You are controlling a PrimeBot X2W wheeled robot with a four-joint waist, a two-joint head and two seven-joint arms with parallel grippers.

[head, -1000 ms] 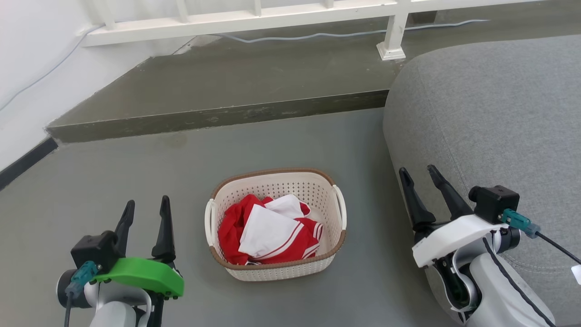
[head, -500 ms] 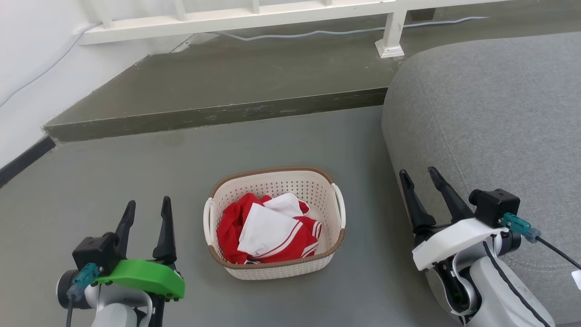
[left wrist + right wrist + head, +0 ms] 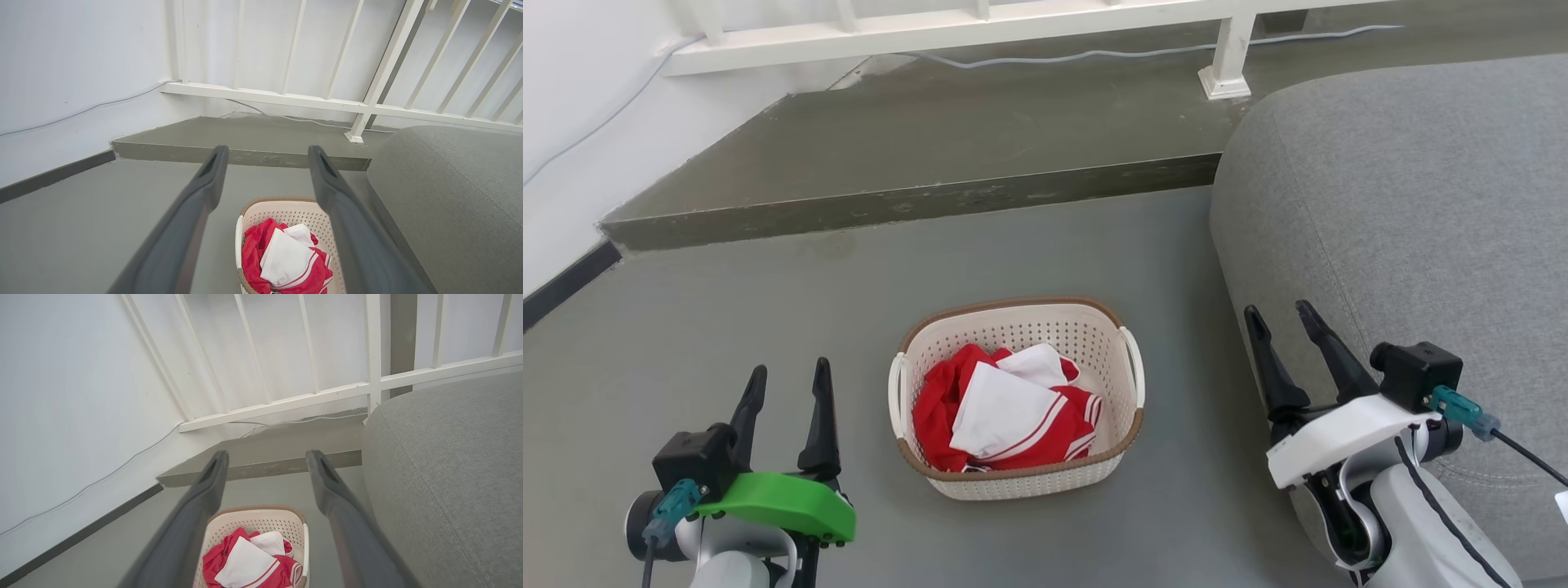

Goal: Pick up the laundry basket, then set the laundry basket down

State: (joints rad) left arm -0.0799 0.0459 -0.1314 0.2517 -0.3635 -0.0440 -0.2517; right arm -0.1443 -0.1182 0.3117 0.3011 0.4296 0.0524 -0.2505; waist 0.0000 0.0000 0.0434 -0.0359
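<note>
1. Only the head camera has shifted slightly since a second ago; nothing on the grey concrete floor (image 3: pixel 727 327) has changed place.
2. The big grey fabric sofa (image 3: pixel 1405 204) stands at the right.
3. The small cream-white perforated plastic laundry basket (image 3: pixel 1021 339), brown-rimmed, stands upright on the floor beside the sofa, holding crumpled red-and-white clothes (image 3: pixel 1005 416).
4. The left gripper (image 3: pixel 789 369) and right gripper (image 3: pixel 1276 309) flank the basket, apart from it, fingers spread, empty.
</note>
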